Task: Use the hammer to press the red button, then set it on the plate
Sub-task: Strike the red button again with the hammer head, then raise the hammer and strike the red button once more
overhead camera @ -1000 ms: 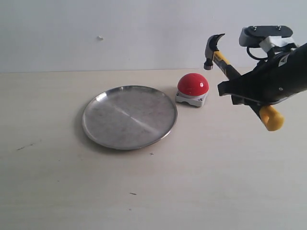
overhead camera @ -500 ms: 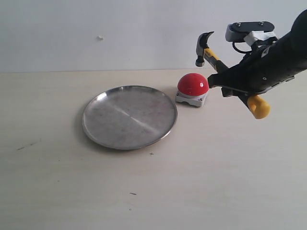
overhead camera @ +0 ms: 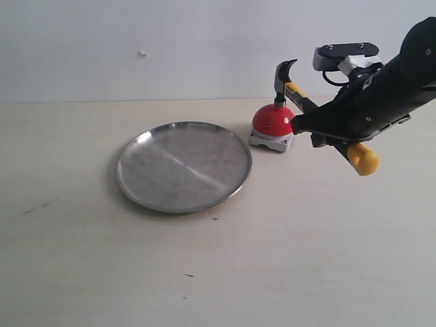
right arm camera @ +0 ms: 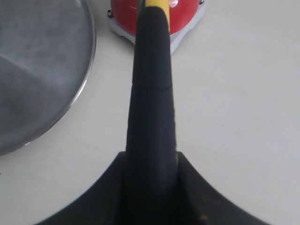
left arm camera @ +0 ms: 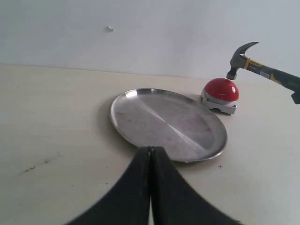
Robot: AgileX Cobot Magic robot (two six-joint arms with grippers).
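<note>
My right gripper (overhead camera: 325,127) (right arm camera: 151,157) is shut on the hammer's black handle (right arm camera: 152,93). The hammer (overhead camera: 300,95) (left arm camera: 260,65) slants down to the right, its dark head (overhead camera: 282,80) resting on top of the red button (overhead camera: 273,122) (left arm camera: 221,90) (right arm camera: 178,14). The handle's yellow end (overhead camera: 363,159) sticks out below the gripper. The steel plate (overhead camera: 184,165) (left arm camera: 168,123) (right arm camera: 33,70) lies just left of the button, apart from it. My left gripper (left arm camera: 150,151) is shut on nothing, held high, away from the plate; it does not show in the exterior view.
A pale wooden table (overhead camera: 286,252) carries everything, with a white wall (overhead camera: 170,41) behind it. A few small dark marks (overhead camera: 41,206) dot the tabletop at the left and front.
My right arm has swung left and down with the hammer. The head came from above and right of the button down onto its dome.
</note>
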